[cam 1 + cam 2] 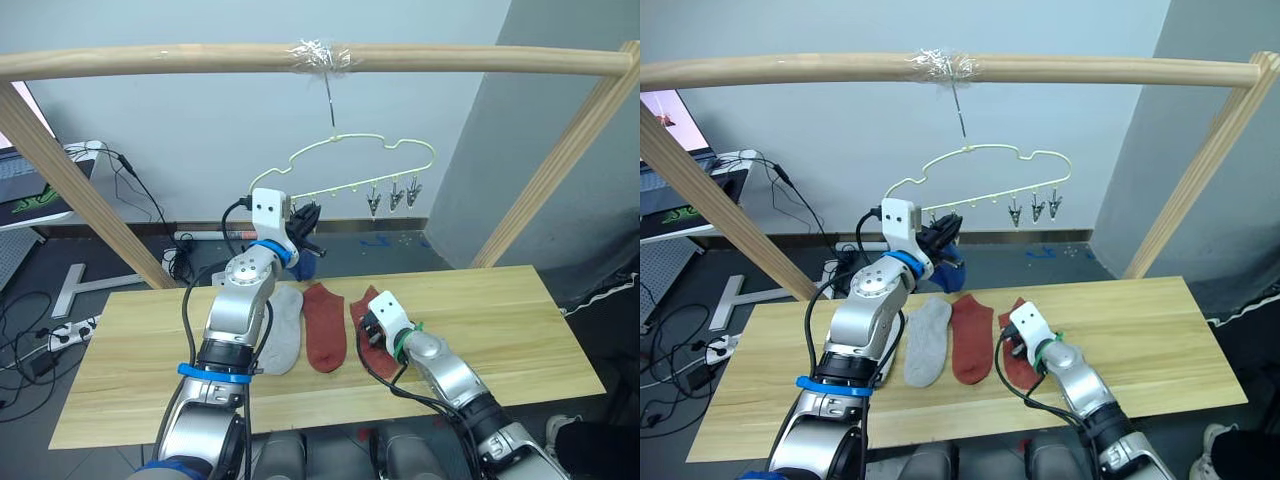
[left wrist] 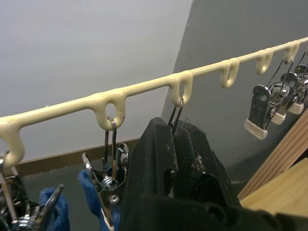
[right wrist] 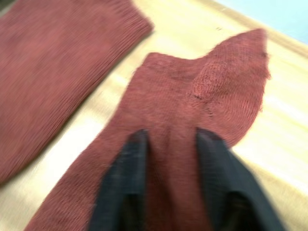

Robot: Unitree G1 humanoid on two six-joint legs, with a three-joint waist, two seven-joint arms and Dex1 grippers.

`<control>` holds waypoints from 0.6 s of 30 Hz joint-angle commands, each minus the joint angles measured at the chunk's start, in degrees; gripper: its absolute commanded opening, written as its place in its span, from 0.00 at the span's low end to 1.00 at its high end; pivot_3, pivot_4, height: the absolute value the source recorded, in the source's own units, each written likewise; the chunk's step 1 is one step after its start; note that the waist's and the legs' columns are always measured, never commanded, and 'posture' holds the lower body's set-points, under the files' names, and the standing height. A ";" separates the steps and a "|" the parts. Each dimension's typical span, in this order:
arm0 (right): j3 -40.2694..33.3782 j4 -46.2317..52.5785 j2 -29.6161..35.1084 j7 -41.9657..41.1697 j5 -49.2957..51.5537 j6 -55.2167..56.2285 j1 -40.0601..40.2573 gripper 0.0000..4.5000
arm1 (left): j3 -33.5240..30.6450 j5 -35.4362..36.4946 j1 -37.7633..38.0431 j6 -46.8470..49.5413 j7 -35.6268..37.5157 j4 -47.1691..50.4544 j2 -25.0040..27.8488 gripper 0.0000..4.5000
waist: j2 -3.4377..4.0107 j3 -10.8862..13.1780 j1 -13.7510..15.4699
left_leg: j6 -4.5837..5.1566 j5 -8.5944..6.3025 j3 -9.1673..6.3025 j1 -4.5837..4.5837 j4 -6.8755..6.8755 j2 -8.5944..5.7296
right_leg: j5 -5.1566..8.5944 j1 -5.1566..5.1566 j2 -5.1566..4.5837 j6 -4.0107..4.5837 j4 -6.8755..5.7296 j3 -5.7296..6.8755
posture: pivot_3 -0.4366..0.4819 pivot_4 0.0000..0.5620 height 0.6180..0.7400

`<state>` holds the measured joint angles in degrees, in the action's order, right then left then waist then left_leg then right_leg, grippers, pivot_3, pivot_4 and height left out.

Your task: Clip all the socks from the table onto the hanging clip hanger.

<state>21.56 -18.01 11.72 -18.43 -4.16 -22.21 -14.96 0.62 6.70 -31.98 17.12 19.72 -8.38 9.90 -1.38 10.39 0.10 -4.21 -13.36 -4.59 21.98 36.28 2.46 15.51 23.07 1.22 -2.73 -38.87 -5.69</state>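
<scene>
The pale yellow-green clip hanger (image 1: pixel 360 150) hangs by its hook from the wooden rail. My left gripper (image 1: pixel 305 222) is raised to its bar, its fingers (image 2: pixel 163 163) shut on a metal clip (image 2: pixel 175 113) under one loop. A blue sock (image 1: pixel 305 266) hangs in a clip (image 2: pixel 108 185) beside it. On the table (image 1: pixel 500 320) lie a grey sock (image 1: pixel 283 330) and a rust red sock (image 1: pixel 324 325). My right gripper (image 3: pixel 172 137) stands open on a second rust red sock (image 3: pixel 202 91), one finger on each side of a strip of its fabric.
Three free clips (image 1: pixel 395 195) hang at the right end of the hanger's bar. The round wooden rail (image 1: pixel 150 60) and its slanted posts (image 1: pixel 70 190) frame the table. Cables and a screen (image 1: pixel 30 190) are on the left behind the table.
</scene>
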 commanded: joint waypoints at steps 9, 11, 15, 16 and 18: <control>2.03 14.01 16.56 -9.74 -7.81 15.90 5.17 0.00 | -7.32 17.58 -2.64 20.99 6.25 1.87 -0.93 0.00 | -0.06 0.05 -0.29 | 0.00 0.00 0.00 0.00 0.01 -0.03 | 0.01 0.02 -0.01 -0.01 0.01 -0.01 | 0.65 0.31 1.00; 1.87 16.32 17.72 -11.49 -8.11 18.01 3.90 0.00 | -10.43 22.94 -4.29 27.23 6.22 1.94 -1.18 0.00 | -0.07 0.06 -0.72 | 0.00 0.00 0.02 0.00 0.01 -0.02 | 0.01 0.05 0.01 -0.01 -0.01 -0.04 | 0.61 0.30 1.00; 1.23 19.75 18.76 -14.24 -8.82 20.30 0.94 0.00 | -14.04 30.42 -6.32 35.98 6.52 2.47 -0.72 0.00 | -0.12 0.10 -1.08 | 0.00 0.00 0.00 0.04 -0.02 0.01 | 0.01 0.08 0.03 -0.02 0.01 -0.02 | 0.61 0.29 1.00; 1.03 20.42 18.83 -14.86 -8.78 20.30 0.14 0.00 | -14.34 31.25 -6.47 36.93 6.54 2.61 -0.47 0.00 | -0.12 0.10 -1.07 | -0.01 0.00 -0.01 0.06 -0.04 0.01 | 0.02 0.08 0.03 -0.02 0.03 0.00 | 0.61 0.29 1.00; 0.62 21.24 18.75 -15.63 -8.77 20.03 -1.35 0.00 | -14.22 32.26 -6.51 38.22 7.02 2.99 0.18 0.00 | -0.13 0.10 -1.02 | -0.02 0.00 -0.01 0.08 -0.08 0.00 | 0.03 0.08 0.00 -0.05 0.10 0.00 | 0.61 0.29 1.00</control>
<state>23.56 0.89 30.32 -33.17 -12.88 -2.92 -15.53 -13.89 37.66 -38.05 53.63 25.98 -6.69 9.60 -1.50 10.49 -0.92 -4.24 -13.36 -4.60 22.08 36.17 2.46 15.54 23.15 1.21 -2.78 -38.73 -5.69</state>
